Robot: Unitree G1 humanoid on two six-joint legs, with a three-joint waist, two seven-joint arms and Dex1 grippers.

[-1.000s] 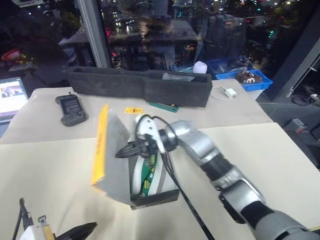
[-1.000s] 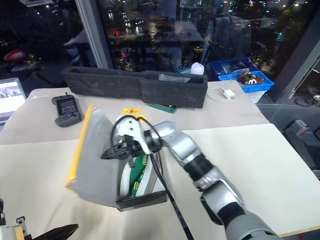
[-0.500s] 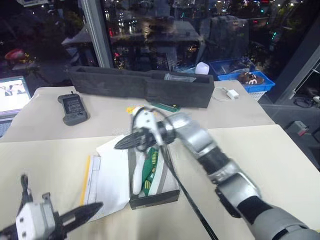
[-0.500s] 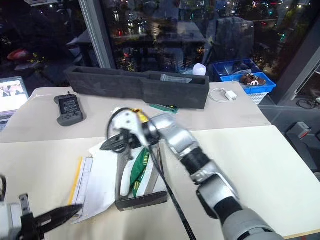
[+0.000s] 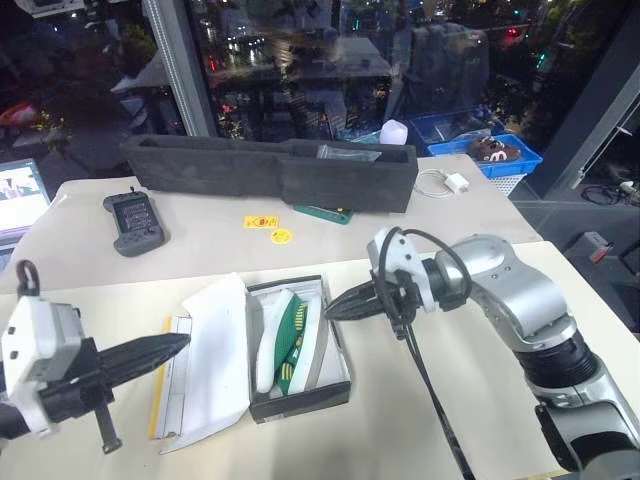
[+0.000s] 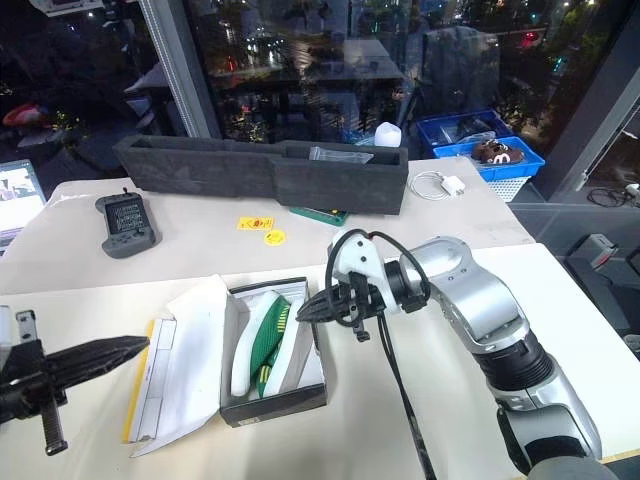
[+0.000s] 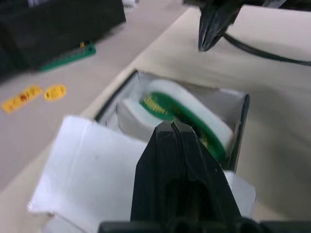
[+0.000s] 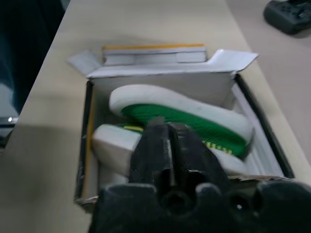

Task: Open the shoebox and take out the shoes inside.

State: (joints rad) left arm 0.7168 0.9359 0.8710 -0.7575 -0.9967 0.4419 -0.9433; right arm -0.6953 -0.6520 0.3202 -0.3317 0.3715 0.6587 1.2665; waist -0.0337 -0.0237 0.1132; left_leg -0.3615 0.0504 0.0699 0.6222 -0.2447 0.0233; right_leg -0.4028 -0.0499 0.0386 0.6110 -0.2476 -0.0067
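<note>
The shoebox [image 5: 298, 350] sits open on the pale surface [image 5: 520, 300], its lid [image 5: 205, 360] folded flat out on the robot's left side with the white inside facing up and a yellow edge showing. Both shoes [image 5: 285, 340] lie inside, standing on their edges side by side, green with white soles. The right gripper [image 5: 333, 308] hangs just beside the box's right wall, pointing left toward it; its fingers look nearly together and hold nothing. The left gripper [image 5: 180, 343] is closed and empty, poised over the lid's outer end and pointing right toward the box. Behind the box lie two yellow tags [image 5: 270, 227], a handset [image 5: 131, 219] and a long foam tray [image 5: 270, 172].
</note>
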